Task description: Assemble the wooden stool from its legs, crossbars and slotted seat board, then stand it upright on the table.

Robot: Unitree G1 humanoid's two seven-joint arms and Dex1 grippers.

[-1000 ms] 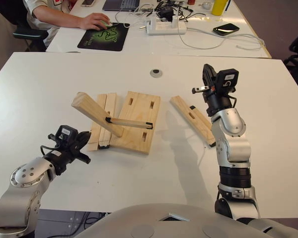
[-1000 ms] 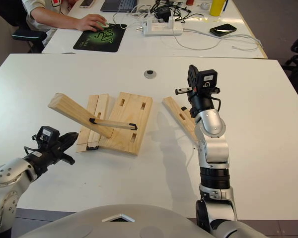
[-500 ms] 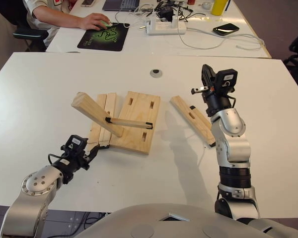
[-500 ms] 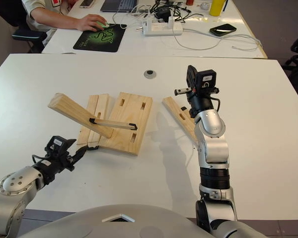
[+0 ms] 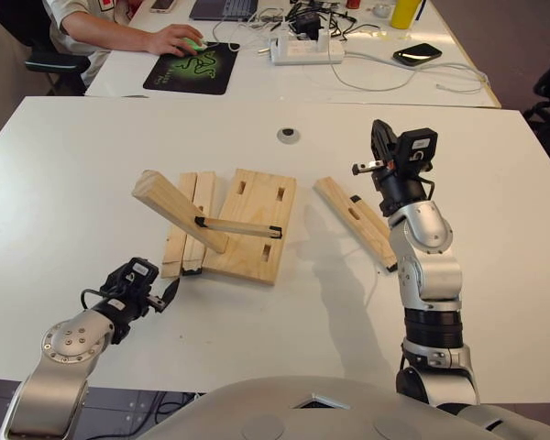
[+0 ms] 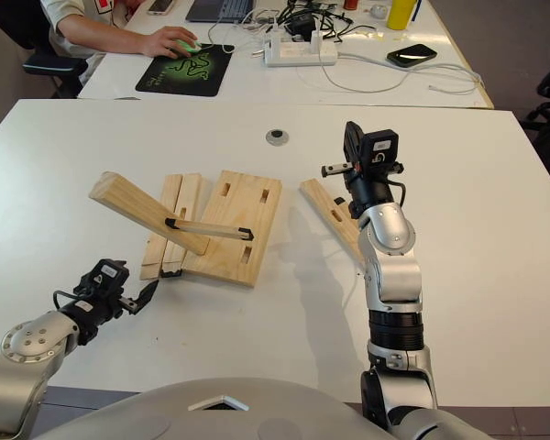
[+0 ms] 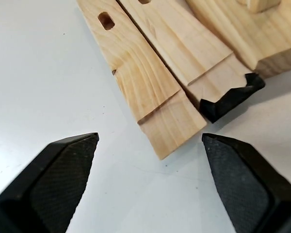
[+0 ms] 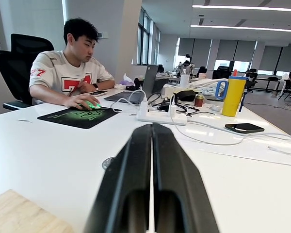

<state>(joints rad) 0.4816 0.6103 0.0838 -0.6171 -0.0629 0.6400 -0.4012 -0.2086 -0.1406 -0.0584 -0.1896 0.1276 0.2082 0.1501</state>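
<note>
Left end effector (image 7: pixel 150 138) spread wide, empty, before grainy pale-wood legs (image 7: pixel 145 92) — right end effector (image 8: pixel 151 128) closed, empty.

Pair of legs (image 5: pixel 178 249) left of seat board (image 5: pixel 257 197), single leg (image 5: pixel 353 218) right.

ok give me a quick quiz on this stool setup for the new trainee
1. True or false: the left tool is shut on a leg.
2. How does the slotted seat board lie? A) flat on the table B) standing on edge C) hanging over the edge
3. Fill in: the right tool, raised and pointing forward, is ____ (open or shut).

Key: 1 false, it is open and holds nothing; 2 A; 3 shut.
</note>
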